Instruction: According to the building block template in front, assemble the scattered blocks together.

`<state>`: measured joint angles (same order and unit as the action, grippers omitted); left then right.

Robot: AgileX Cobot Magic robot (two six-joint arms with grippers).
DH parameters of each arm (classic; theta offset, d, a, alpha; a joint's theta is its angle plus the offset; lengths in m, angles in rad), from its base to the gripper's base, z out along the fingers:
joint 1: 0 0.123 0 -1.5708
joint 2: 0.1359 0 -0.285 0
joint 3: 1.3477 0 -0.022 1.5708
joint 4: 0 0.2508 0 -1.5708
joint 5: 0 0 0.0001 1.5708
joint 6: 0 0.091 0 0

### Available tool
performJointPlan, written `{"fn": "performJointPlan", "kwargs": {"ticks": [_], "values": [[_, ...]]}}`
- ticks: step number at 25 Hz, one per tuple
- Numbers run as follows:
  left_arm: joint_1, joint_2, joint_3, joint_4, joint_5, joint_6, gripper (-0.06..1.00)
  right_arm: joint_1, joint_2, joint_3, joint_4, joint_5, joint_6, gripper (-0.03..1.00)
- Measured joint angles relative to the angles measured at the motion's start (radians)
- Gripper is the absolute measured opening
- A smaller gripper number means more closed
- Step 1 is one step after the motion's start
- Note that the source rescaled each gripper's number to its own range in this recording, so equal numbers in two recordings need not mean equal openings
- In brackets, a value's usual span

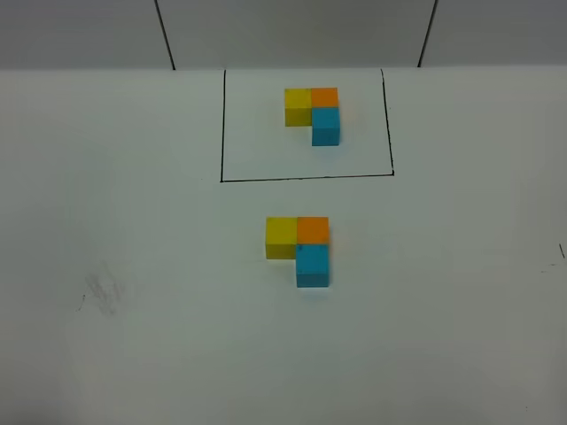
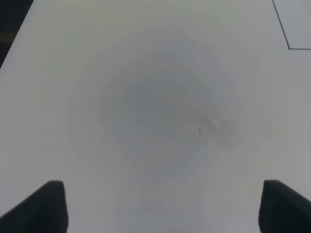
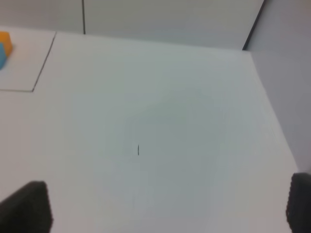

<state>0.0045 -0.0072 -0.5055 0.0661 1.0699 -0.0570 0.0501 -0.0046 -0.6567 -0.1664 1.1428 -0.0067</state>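
The building block template point(image 1: 312, 113) is an L of yellow, orange and blue cubes inside a drawn black rectangle point(image 1: 306, 178) at the far middle of the table. Nearer, the scattered blocks lie pushed together in the same L: yellow point(image 1: 281, 235) on the left, orange point(image 1: 313, 229) beside it, blue point(image 1: 313, 264) in front of the orange. Neither arm appears in the exterior high view. My left gripper point(image 2: 160, 208) is open over bare table. My right gripper point(image 3: 165, 208) is open too, nothing between its fingers. The template's orange cube point(image 3: 5, 38) peeks in at the right wrist view's edge.
A grey smudge point(image 1: 104, 290) marks the white table at the near left, and it shows as smudge point(image 2: 221, 131) ahead of the left gripper. A corner of the black rectangle point(image 2: 290, 47) shows beyond it. The table's right edge point(image 3: 272, 111) runs past the right gripper.
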Motion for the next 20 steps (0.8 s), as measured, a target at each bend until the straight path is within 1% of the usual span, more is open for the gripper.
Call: {"fn": "performJointPlan", "kwargs": {"ticks": [3, 6, 13, 16, 20], "values": [[0.000, 0.000, 0.000, 0.000, 0.000, 0.000, 0.68, -0.002, 0.000, 0.065, 0.004, -0.013, 0.023, 0.97], [0.000, 0.000, 0.000, 0.000, 0.000, -0.001, 0.68, -0.002, -0.001, 0.136, 0.007, -0.048, 0.042, 0.96], [0.000, 0.000, 0.000, 0.000, 0.000, -0.001, 0.68, -0.002, -0.003, 0.153, 0.009, -0.064, 0.049, 0.93], [0.000, 0.000, 0.000, 0.000, 0.000, -0.001, 0.68, -0.002, -0.003, 0.153, 0.009, -0.066, 0.050, 0.86], [0.000, 0.000, 0.000, 0.000, 0.000, -0.001, 0.68, -0.002, -0.003, 0.153, 0.009, -0.068, 0.050, 0.71]]}}
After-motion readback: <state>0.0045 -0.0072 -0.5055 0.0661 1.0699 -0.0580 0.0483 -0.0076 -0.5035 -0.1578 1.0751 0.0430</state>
